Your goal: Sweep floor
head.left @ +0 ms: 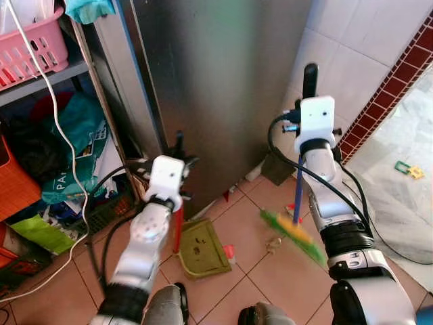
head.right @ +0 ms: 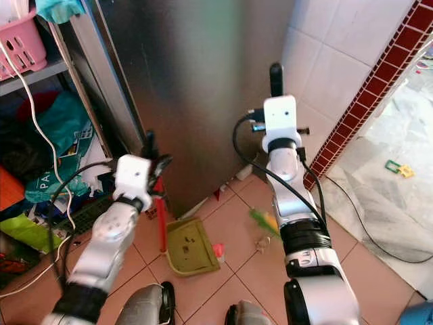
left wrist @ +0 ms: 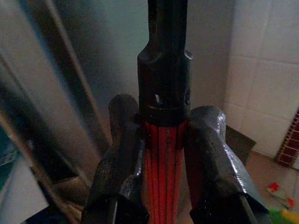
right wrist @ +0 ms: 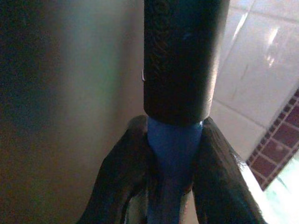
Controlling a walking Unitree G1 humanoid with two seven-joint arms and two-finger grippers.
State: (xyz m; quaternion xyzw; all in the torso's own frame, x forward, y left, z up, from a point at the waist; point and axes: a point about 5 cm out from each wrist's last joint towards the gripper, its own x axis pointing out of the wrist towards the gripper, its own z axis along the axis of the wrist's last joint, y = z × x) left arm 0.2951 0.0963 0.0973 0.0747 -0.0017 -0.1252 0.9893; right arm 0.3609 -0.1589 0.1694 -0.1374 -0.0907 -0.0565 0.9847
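Right claw (right wrist: 174,186) grips the broom (head.left: 295,233), left claw (left wrist: 163,154) the dustpan (head.left: 199,248); lower-centre debris (head.left: 273,244) may scatter past it.

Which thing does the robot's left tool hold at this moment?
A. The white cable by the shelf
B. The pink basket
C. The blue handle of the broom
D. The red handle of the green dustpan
D: the left tool is clamped on the red handle, which runs down to the green dustpan on the tiles, while the right tool grips the blue broom handle.
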